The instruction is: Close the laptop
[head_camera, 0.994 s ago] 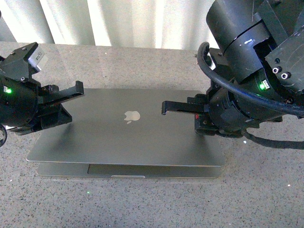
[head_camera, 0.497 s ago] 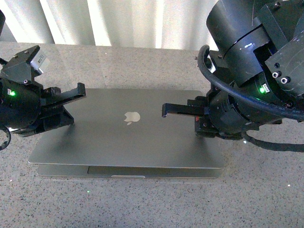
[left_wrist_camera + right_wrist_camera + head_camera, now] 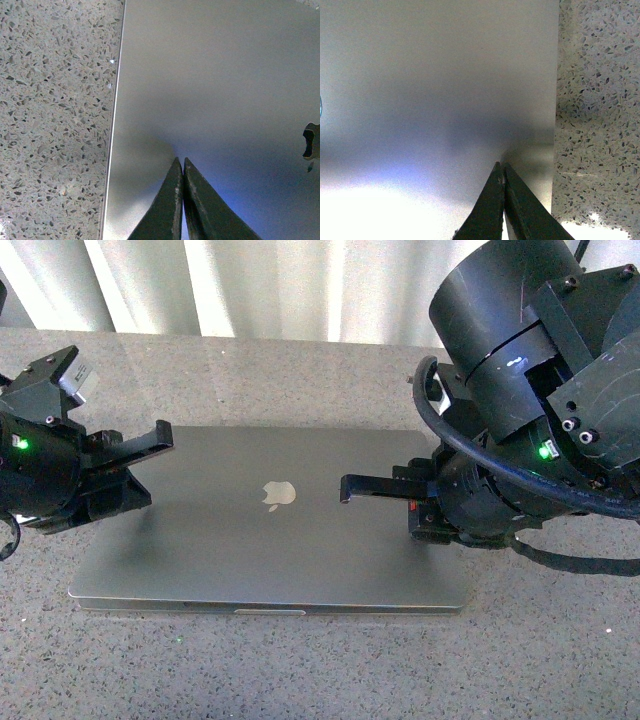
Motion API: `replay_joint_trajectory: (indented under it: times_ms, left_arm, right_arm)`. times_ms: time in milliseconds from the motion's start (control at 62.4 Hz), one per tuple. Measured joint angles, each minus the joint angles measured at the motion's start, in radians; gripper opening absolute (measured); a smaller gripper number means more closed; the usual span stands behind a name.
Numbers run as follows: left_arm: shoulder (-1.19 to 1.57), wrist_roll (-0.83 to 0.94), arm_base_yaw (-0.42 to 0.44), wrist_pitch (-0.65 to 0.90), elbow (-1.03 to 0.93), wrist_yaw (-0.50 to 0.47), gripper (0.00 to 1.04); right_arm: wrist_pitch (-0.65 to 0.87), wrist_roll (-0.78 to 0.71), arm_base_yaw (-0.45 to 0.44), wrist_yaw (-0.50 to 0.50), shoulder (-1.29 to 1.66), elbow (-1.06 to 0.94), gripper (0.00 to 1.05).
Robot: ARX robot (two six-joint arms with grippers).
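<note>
laptop [image 3: 270, 540] lid nearly down on base, looks slightly ajar. left gripper [image 3: 160, 433] and right gripper [image 3: 347, 488] over lid, jaws clenched, holding nothing. job looks nearly done, i think.

Matt metal laptop [image 3: 270, 540], speckled stone table [image 3: 300, 375]

Ahead of me lies a grey speckled stone countertop [image 3: 300, 370], flecked with dark and pale chips. Its far strip is glossy and carries pale reflections. Behind its far edge hangs a white pleated curtain [image 3: 250, 285], brightly lit, in vertical folds. Both my wrist views show the same stone close up, its grain coarse and mottled.
</note>
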Motion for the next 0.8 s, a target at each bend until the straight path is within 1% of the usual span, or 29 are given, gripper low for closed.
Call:
replay_joint_trajectory:
  times_ms: [801]
  left_arm:
    - [0.039, -0.005, 0.038, 0.03, -0.002, 0.039, 0.04]
  right_arm:
    - [-0.002, 0.0, 0.012, 0.0, 0.021, 0.005, 0.01]
